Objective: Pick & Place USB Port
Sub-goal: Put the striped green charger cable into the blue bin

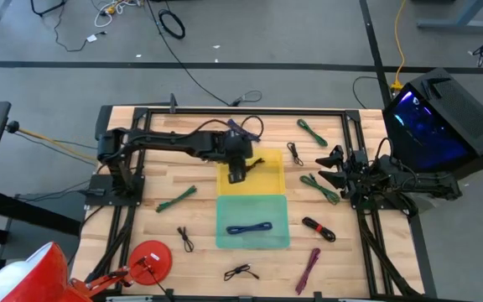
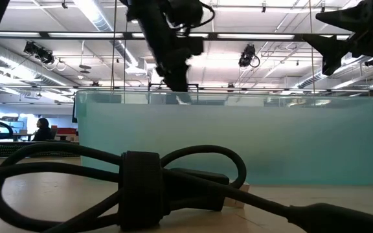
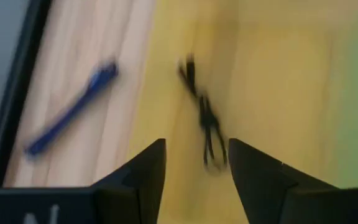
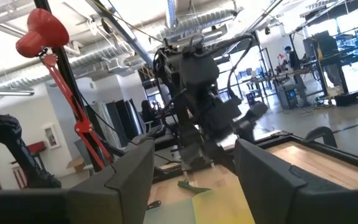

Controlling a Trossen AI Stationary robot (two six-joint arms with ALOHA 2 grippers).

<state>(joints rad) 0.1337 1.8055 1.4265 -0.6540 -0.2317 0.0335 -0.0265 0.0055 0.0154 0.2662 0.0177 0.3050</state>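
Note:
My left gripper [image 1: 236, 175] hangs open over the yellow tray [image 1: 270, 181], at its left part. In the left wrist view the open fingers [image 3: 196, 147] frame a small black coiled cable [image 3: 205, 121] that lies flat on the yellow tray floor [image 3: 278, 74]; they do not touch it. From above, this cable [image 1: 256, 163] shows just right of the gripper. The teal tray [image 1: 225, 210], nearer to me, holds a blue cable [image 1: 250, 227]. My right gripper [image 1: 331, 168] waits open at the table's right side, also seen in its wrist view [image 4: 194, 155].
Loose cables lie around the trays: green ones [image 1: 177, 199] [image 1: 312, 131] [image 1: 319, 187], black ones [image 1: 185, 239] [image 1: 241, 272] [image 1: 294, 153], a red-black one [image 1: 318, 228], a magenta one [image 1: 309, 268] and a purple one [image 1: 240, 127], which shows blue on the wood [image 3: 73, 109]. A red stand [image 1: 149, 258] sits near left.

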